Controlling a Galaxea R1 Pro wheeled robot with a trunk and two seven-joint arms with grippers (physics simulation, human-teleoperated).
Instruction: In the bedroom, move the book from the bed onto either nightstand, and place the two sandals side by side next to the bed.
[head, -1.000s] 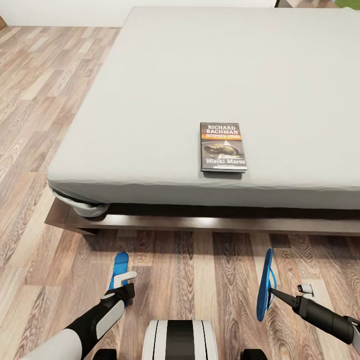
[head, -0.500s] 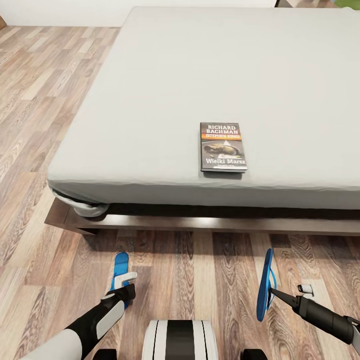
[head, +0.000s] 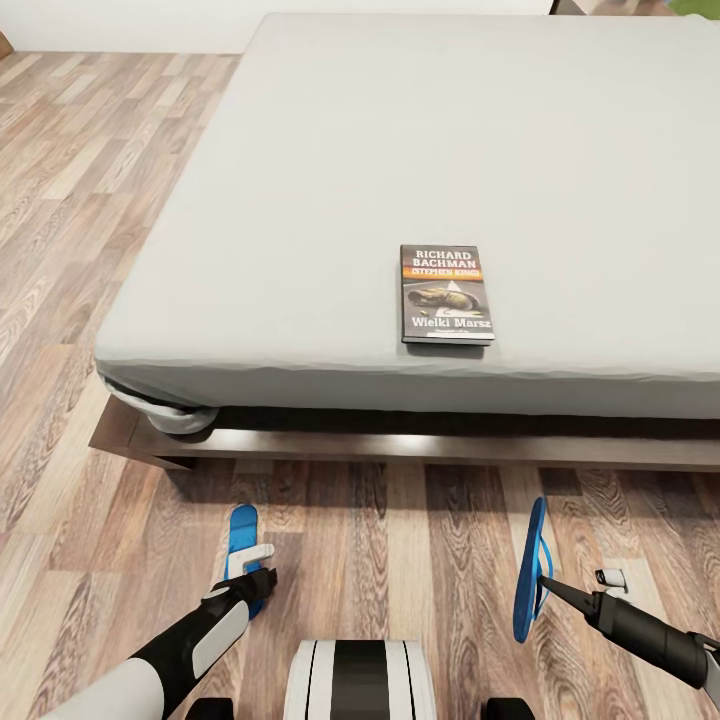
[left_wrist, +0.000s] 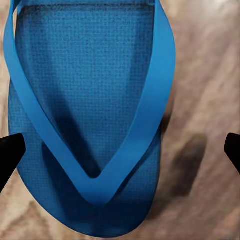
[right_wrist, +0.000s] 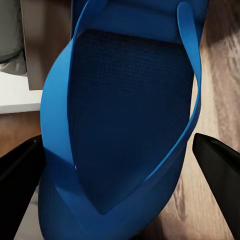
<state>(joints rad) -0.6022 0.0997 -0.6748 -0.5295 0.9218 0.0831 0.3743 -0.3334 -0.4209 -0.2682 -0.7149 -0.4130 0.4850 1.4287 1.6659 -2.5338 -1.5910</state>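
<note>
The book (head: 447, 294) lies flat on the bed (head: 300, 200), close to the mattress edge that faces the robot, its long axis running away from that edge and its title upright as the head camera sees it; the cover is dark, with white "RICHARD BACHMAN" lettering at the top, an orange band below it, a pale picture in the middle and "Wielki Marsz" at the foot. The bed is a plain grey-white mattress on a dark brown wooden frame, standing on the brown wood-plank floor (head: 420, 540). Both sandals are bright blue flip-flops with thin blue V-shaped straps, and both have their long axes pointing roughly toward the bed. The left sandal (head: 241, 545) lies flat on the floor near the frame, sole down, strap up. The left gripper (head: 256, 565) is just above it with its jaws wide apart — in the left wrist view the dark fingertips (left_wrist: 10, 156) stand clear on either side of the sandal (left_wrist: 90, 120), touching nothing. The right sandal (head: 530, 570) is held up off the floor, turned on its side, tilted upright, well apart from the other. The right gripper (head: 560, 590) is at its strap side, the dark fingers (right_wrist: 20, 170) flanking the sandal (right_wrist: 130, 120) and holding it.
</note>
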